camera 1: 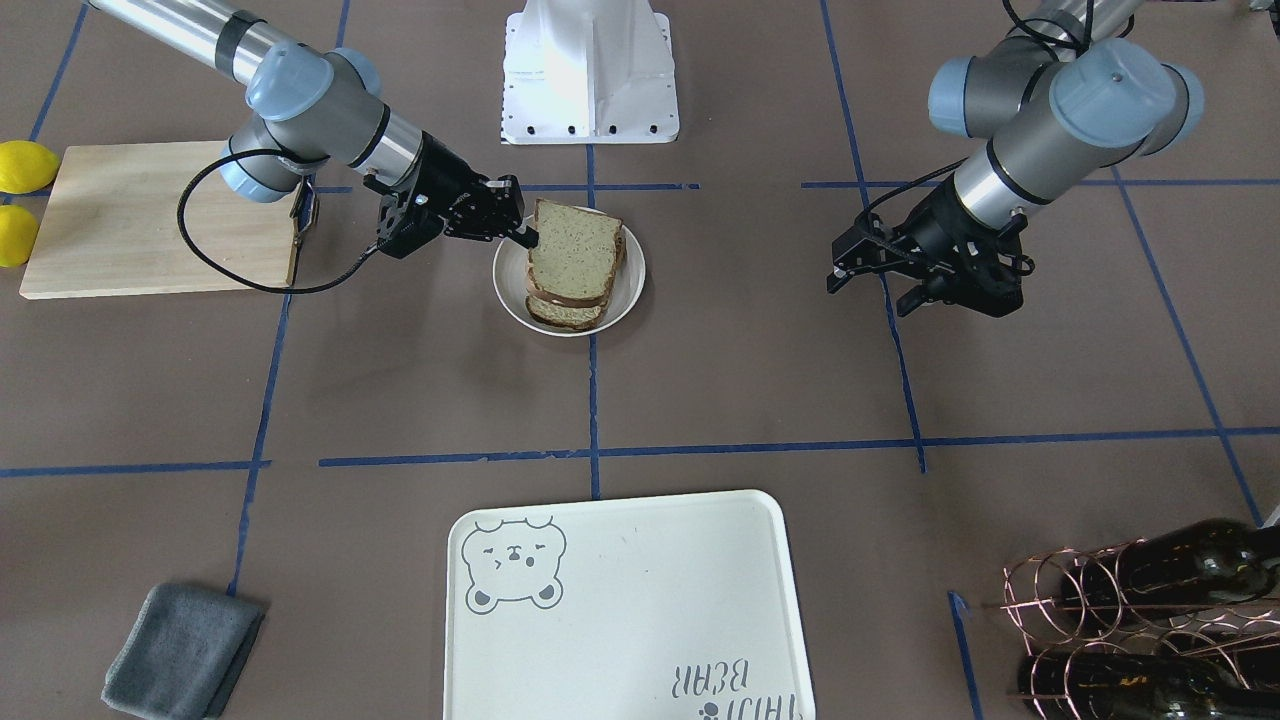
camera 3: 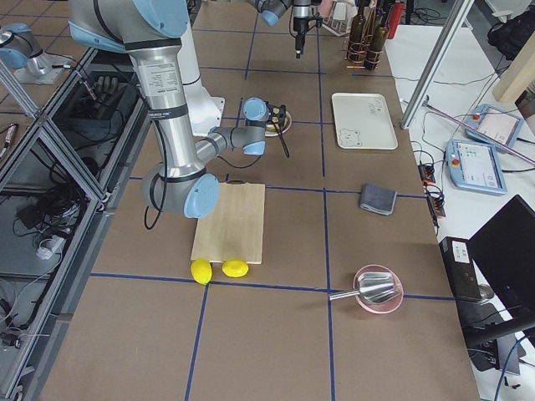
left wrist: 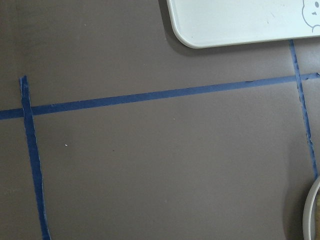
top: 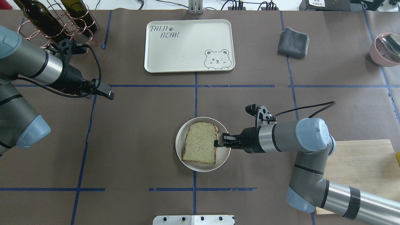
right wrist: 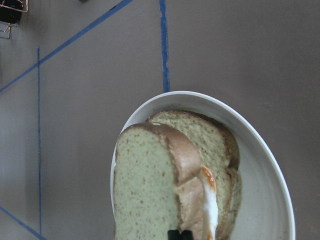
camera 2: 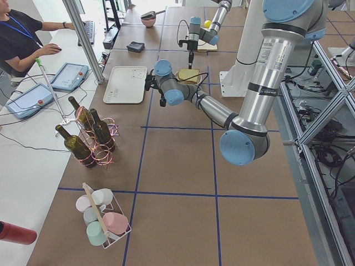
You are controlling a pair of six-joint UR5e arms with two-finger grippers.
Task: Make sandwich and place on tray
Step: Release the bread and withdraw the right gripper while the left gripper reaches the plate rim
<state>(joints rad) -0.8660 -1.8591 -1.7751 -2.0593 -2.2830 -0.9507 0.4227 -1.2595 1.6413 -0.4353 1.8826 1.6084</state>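
Note:
The sandwich [camera 1: 570, 262] lies on a small round white plate [camera 1: 630, 290] at mid-table: two tan bread slices with white egg and an orange yolk edge between them, clear in the right wrist view [right wrist: 165, 190]. My right gripper [camera 1: 525, 237] is shut on the sandwich's edge at the plate's rim, and the top slice is tilted up on that side. From overhead its tips [top: 216, 143] meet the bread [top: 200, 143]. My left gripper [top: 109, 94] hangs open and empty over bare table, far from the plate. The cream bear tray [top: 187, 47] is empty.
A wooden cutting board [camera 1: 150, 215] with two lemons [camera 1: 25, 165] beside it lies on the right arm's side. A grey cloth [top: 293, 42] and a pink bowl [top: 386, 48] lie beyond it. A copper rack of wine bottles [top: 56, 22] stands behind the left arm.

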